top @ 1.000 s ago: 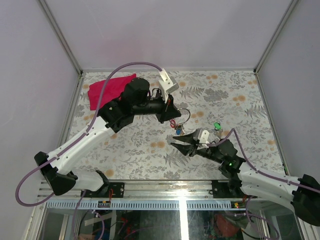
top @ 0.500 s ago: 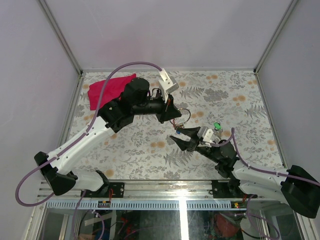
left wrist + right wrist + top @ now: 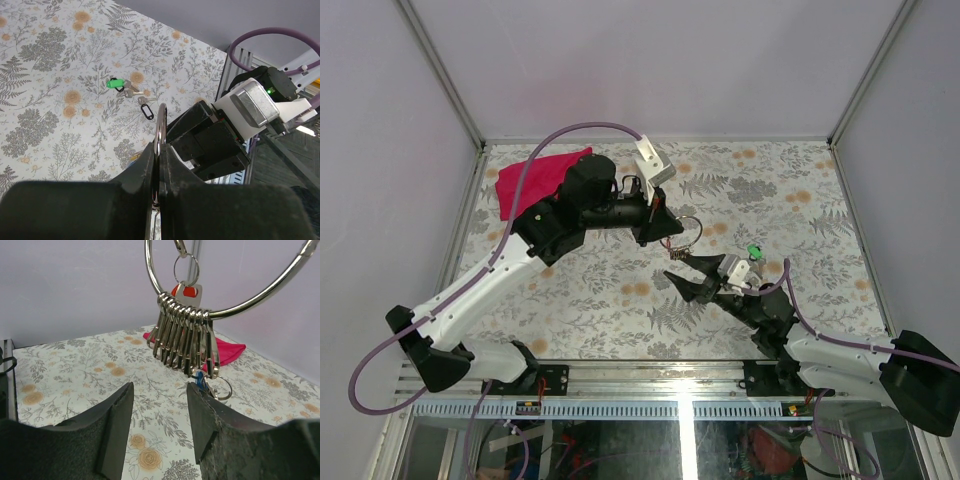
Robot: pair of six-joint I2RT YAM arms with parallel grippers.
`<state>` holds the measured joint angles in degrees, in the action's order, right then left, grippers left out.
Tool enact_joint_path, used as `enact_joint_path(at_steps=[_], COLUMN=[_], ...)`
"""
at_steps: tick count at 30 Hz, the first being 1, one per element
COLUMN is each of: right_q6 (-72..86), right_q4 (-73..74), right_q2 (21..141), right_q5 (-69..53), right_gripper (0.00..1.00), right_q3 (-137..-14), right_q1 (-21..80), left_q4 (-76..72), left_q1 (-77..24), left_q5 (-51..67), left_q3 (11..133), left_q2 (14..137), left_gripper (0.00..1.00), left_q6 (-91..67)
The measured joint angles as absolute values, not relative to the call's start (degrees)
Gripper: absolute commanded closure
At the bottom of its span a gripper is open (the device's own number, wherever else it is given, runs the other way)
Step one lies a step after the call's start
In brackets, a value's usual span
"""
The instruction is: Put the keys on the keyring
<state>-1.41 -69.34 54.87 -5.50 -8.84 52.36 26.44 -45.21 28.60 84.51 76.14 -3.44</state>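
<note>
The bench (image 3: 800, 190) is seen to carry the part of the job not yet done. A green key (image 3: 116, 84) and a black-tagged key (image 3: 146, 111) lie on it near each other, loose and well apart from the keyring (image 3: 160, 125). The keyring is held up off the bench, pinched edge-on by the closed left claw (image 3: 159, 152). The right claw (image 3: 160, 395) is about half open and empty, just below the keyring and touching nothing. A row of metal clips (image 3: 185, 337) is threaded on the keyring. A red-tagged key (image 3: 184, 291) and a blue key (image 3: 201, 381) hang among them, so that much is judged done. The task is taken to be partly complete: the loose keys are yet to be picked up and threaded on. Whether other keys lie out of view cannot be told.
</note>
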Motion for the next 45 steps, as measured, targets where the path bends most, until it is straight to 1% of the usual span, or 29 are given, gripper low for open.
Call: enact_joint_path(at_steps=[23,28,33,39,45], right_q6=[-3.14,-4.23,-6.74,-8.75,-9.15], right_q4=[-73.19,-71.96,-61.04,-42.59,-28.71], right_q2=[55.11,53.49,43.38,29.91,22.2], right_q5=[-3.7,-3.57,-4.16,-5.67,-4.64], right_gripper=[0.47,0.48,0.49,0.49,0.51], right_q3=[-8.82,-8.78,-8.69,-8.93,-11.51], right_q1=[52.36,52.36,52.36,52.38,52.38], left_q4=[26.17,26.2,26.28,26.48,26.68], left_q1=[-45.21,-45.21,-45.21,-45.21,-45.21], left_q5=[29.91,30.22,30.24,30.22,30.24], left_q3=[84.51,84.51,84.51,84.53,84.53], left_q2=[75.68,75.68,75.68,75.68,75.68], left_gripper=[1.0,1.0,1.0,1.0,1.0], left_q6=[-4.23,-4.23,-4.21,-4.12,-3.81])
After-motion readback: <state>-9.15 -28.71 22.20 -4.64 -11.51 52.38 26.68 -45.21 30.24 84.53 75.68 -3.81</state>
